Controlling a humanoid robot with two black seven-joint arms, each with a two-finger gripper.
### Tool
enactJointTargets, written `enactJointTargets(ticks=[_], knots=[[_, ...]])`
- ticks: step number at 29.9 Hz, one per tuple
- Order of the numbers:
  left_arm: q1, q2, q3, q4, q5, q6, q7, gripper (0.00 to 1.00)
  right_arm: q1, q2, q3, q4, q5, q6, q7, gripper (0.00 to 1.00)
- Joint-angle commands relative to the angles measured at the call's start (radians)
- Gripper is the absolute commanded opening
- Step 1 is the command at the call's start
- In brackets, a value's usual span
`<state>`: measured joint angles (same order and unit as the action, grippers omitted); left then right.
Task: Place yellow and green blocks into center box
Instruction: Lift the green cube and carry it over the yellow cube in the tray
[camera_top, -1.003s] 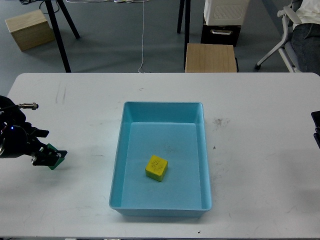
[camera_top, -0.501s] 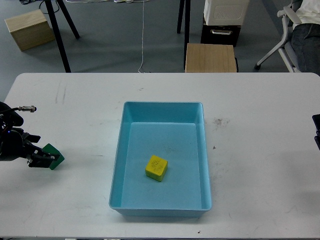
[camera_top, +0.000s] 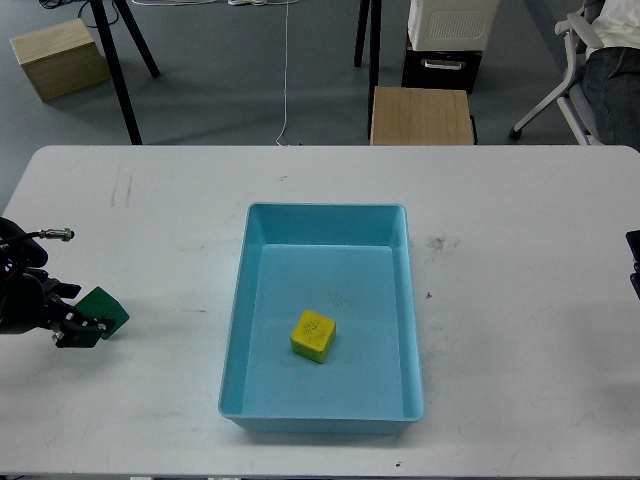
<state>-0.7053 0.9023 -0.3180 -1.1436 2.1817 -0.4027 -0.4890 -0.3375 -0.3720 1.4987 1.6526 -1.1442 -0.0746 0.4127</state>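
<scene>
The yellow block (camera_top: 313, 335) lies inside the light blue box (camera_top: 240, 310) at the table's center, left of the box's middle. The green block (camera_top: 104, 311) rests on the white table at the far left, outside the box. My left gripper (camera_top: 76, 330) is low at the block's lower-left edge, touching or nearly touching it. It is small and dark, so I cannot tell its fingers apart. Only a dark sliver of my right gripper (camera_top: 634, 262) shows at the right edge, far from both blocks.
The white table (camera_top: 500, 350) spreads bare to both sides of the box. Beyond its far edge are a wooden stool (camera_top: 421, 115), black stand legs (camera_top: 118, 70), a wooden crate (camera_top: 60, 58) and an office chair (camera_top: 570, 60).
My left gripper has drawn back to the left and slightly down. The green block stays about where it was and shows more of itself. The yellow block has not moved.
</scene>
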Motion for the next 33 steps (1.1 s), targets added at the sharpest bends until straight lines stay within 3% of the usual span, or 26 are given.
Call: enactJointTargets(ticks=[1, 8, 10, 15, 21, 27, 32, 33], knots=[[0.000, -0.017, 0.005, 0.024, 0.000, 0.004, 0.000, 0.78, 0.000, 0.007, 0.000, -0.002, 0.000, -0.001, 0.000, 0.99], [0.001, -0.022, 0.008, 0.042, 0.000, 0.005, 0.000, 0.63, 0.000, 0.008, 0.000, -0.002, 0.000, -0.002, 0.000, 0.99], [0.001, -0.022, 0.008, 0.047, 0.000, 0.005, 0.000, 0.49, 0.000, 0.008, 0.000, -0.002, 0.000, -0.002, 0.000, 0.99], [-0.009, -0.017, 0.002, 0.047, 0.000, 0.012, 0.000, 0.35, 0.000, 0.007, 0.000, -0.002, 0.000, -0.020, 0.000, 0.99], [-0.222, 0.001, -0.004, 0.022, 0.000, 0.079, 0.000, 0.31, -0.057, 0.008, -0.005, -0.002, 0.000, -0.028, 0.000, 0.99], [-0.402, 0.081, -0.001, -0.201, -0.151, 0.064, 0.000, 0.31, -0.081, 0.015, 0.000, -0.017, 0.000, -0.053, 0.001, 0.99], [-0.476, 0.035, 0.000, -0.421, -0.152, -0.086, 0.000, 0.31, -0.081, 0.015, 0.000, -0.025, 0.000, -0.059, 0.015, 0.99], [-0.482, -0.006, 0.000, -0.445, -0.151, -0.086, 0.000, 0.31, -0.081, 0.015, 0.000, -0.025, 0.000, -0.059, 0.015, 0.99]])
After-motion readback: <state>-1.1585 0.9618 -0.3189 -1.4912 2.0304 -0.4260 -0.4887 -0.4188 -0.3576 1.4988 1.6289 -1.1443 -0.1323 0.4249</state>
